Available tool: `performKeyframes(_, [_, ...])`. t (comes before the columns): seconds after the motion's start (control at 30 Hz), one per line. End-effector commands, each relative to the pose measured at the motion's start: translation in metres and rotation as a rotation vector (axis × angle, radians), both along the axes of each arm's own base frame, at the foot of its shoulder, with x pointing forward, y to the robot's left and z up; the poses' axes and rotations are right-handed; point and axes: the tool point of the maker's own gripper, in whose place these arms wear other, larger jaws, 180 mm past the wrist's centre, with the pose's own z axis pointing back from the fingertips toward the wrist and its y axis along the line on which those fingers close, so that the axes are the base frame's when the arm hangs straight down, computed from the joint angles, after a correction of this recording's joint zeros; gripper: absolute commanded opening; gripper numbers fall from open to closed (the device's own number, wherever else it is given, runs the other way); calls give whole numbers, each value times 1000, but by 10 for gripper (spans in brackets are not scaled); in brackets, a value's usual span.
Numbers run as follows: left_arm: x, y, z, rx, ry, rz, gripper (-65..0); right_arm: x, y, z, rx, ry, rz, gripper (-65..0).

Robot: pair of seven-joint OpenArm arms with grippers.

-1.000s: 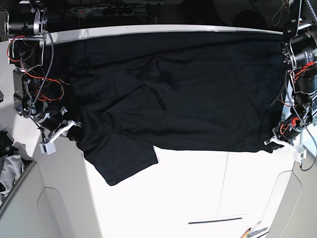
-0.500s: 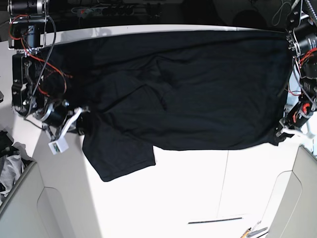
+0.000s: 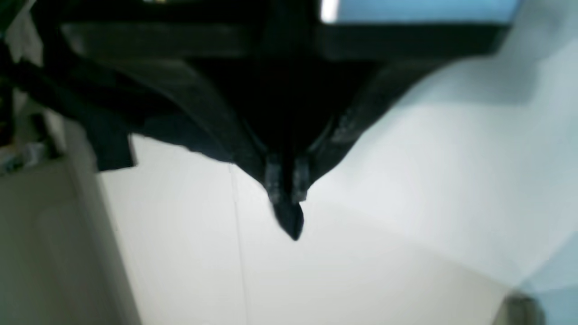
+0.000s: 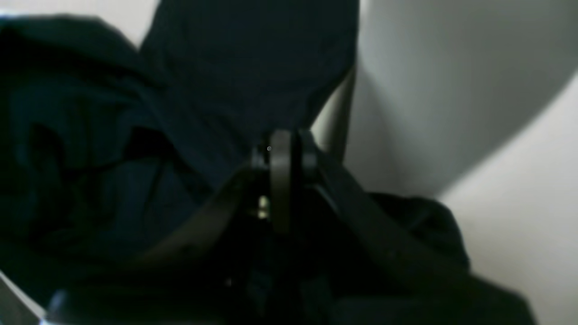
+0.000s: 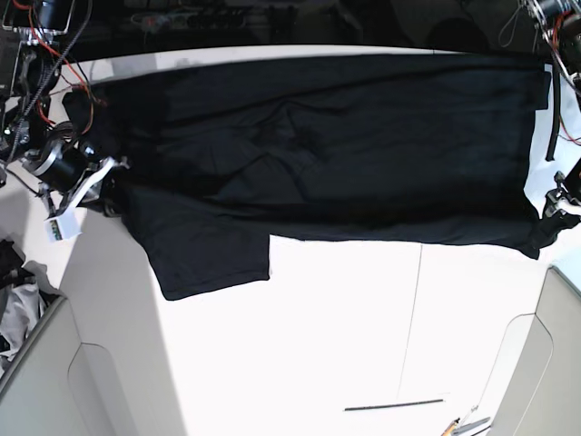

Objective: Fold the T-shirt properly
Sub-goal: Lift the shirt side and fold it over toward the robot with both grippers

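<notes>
The black T-shirt [image 5: 345, 145] lies spread across the far half of the white table [image 5: 345, 327], with one short sleeve [image 5: 213, 259] hanging toward the near left. My right gripper [image 5: 111, 189] is at the shirt's left edge and shut on the fabric. In the right wrist view, the right gripper [image 4: 281, 151] pinches black cloth [image 4: 253, 67]. My left gripper [image 5: 547, 229] is at the shirt's near right corner. In the left wrist view, the left gripper [image 3: 287, 189] is shut on a corner of the shirt [image 3: 290, 223] that pokes out past the fingertips, lifted above the table.
A grey-white-and-black cloth pile [image 5: 16, 300] lies at the far left, beside a beige bin edge [image 5: 54, 345]. A thin dark slot [image 5: 395, 404] and some small tools [image 5: 467, 424] are near the table's front edge. Wires hang from both arms.
Both grippers moved outward and toward the back, holding the shirt. The near hem is pulled straighter and farther back, and the sleeve has shifted left and back.
</notes>
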Motion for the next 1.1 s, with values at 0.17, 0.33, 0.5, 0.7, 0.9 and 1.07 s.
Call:
performKeyframes(0.17, [-28, 13, 21, 87, -20, -5, -650, -12, -25, 14, 4, -23, -62, -650])
performKeyframes(0.33, [-48, 19, 13, 78, 18, 11, -650, -30, -34, 5, 16, 15, -93, -650])
performKeyframes(0.5, [-61, 10, 3, 32, 80, -30, -650, -40, -34, -2, 16, 65, -87, -650])
performKeyframes(0.7, [-75, 4, -11, 24, 158, -64, -650, -44, -35, -6, 4, 79, -87, -650])
performKeyframes(0.9, [-83, 3, -18, 23, 194, -72, -650, -45, -40, -9, -28, 90, -90, -650])
performKeyframes(1.07, [-84, 3, -19, 24, 199, -75, -650, -47, -44, -12, -60, 101, -93, -650])
